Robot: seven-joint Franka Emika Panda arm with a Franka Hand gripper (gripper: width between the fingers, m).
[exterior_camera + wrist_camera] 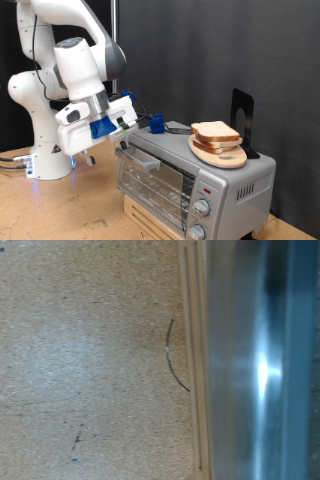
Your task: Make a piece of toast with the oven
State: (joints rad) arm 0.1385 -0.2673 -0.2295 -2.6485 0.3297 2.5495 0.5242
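Reaching for the oven, the tool hangs at its nine-o'clock top corner, wide open. Toast waits on top; opening the door looks underway, needing handle contact.

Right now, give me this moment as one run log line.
gripper: at oven's top corner, exterior view's left, holding nothing visible | piece of toast: on wooden board atop oven | oven door: closed

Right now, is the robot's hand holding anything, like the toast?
Nothing shows between its fingers. The gripper hangs by the oven top corner, while the piece of toast lies on the round board on top.
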